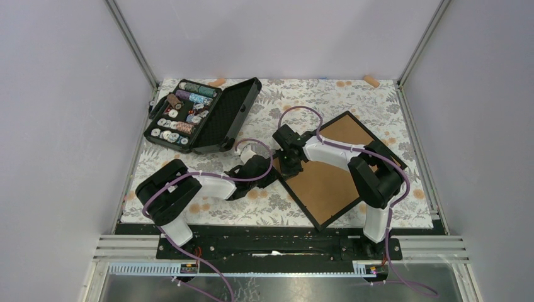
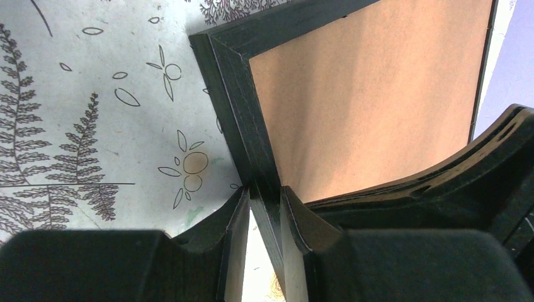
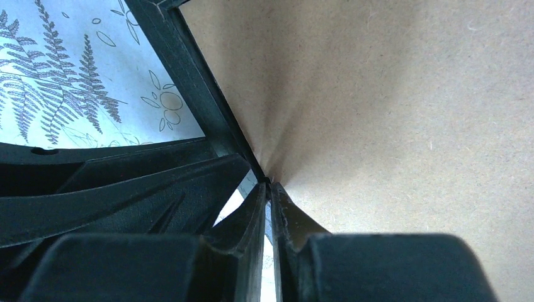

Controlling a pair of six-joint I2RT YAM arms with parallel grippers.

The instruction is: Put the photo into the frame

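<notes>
Fern-print cloth tabletop [image 1: 264,100], grey enclosure walls [image 1: 277,38]. Thin black rectangular frame [image 1: 324,189], brown board up, toward right edge. Left gripper [image 2: 264,192] pinching its left rail, right gripper shut at the rail's inner edge.

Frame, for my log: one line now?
thin black rectangular frame: brown board up; left gripper: shut on frame rail; right gripper: at board edge, grip unclear

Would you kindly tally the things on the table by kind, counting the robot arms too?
frame: 1
open case of poker chips: 1
small tan pieces at the far edge: 2
robot arms: 2
Total: 6
</notes>
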